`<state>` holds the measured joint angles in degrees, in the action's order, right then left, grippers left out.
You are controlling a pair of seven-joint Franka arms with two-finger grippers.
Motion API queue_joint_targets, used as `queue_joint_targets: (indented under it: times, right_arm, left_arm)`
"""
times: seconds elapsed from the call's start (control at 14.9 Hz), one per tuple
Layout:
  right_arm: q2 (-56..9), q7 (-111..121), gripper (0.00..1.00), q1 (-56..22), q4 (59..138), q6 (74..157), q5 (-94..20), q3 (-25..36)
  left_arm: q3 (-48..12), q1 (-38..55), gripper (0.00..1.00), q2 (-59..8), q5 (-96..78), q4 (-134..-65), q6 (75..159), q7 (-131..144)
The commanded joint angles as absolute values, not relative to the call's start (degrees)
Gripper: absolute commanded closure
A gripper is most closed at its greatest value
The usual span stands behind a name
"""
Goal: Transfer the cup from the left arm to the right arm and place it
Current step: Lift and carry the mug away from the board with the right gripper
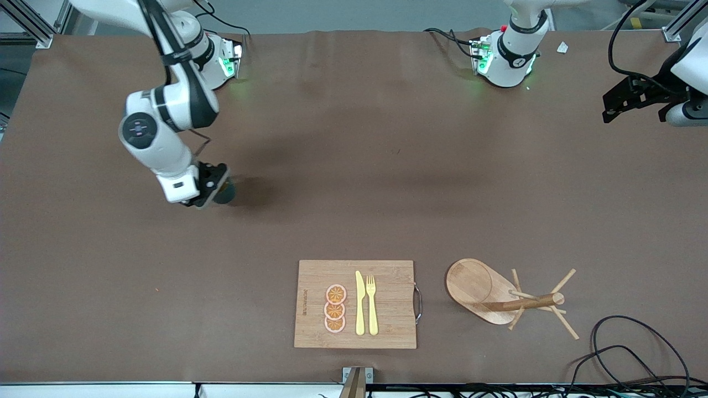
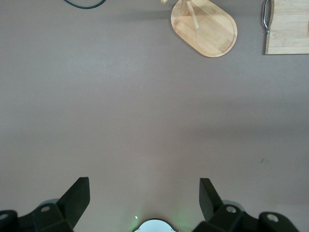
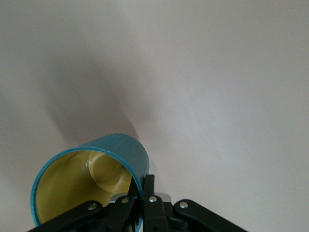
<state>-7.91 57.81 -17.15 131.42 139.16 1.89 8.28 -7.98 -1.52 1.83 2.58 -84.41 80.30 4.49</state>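
- Right gripper [image 3: 145, 193] had its jaws pinching the cup [image 3: 87, 183] by its rim, low over the bench [image 1: 354, 166].
- Left gripper [image 2: 145, 203] waited, jaws spread, above the bench.

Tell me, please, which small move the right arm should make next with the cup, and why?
Probably lower it a little further, then open. The right gripper is shut on the rim of the cup, low over bare table at the right arm's end; whether the cup already rests there is unclear. The left gripper waits open, holding nothing.
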Motion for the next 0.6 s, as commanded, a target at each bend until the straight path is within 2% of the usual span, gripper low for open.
queue_joint_targets:
  times: [0.0, 0.54]
  right_arm:
    - [-6.33, 72.2, 1.0, -11.0, 132.89, 139.66, 2.29, 7.12]
    - [-6.42, 93.93, 1.0, -8.35, 134.91, 141.15, 2.29, 7.12]
  left_arm:
    - [-8.09, -1.67, 0.0, 2.29, 3.25, -84.02, 79.37, 3.43]
    - [-7.65, -1.76, 0.0, 2.29, 3.34, -84.11, 79.37, 3.43]
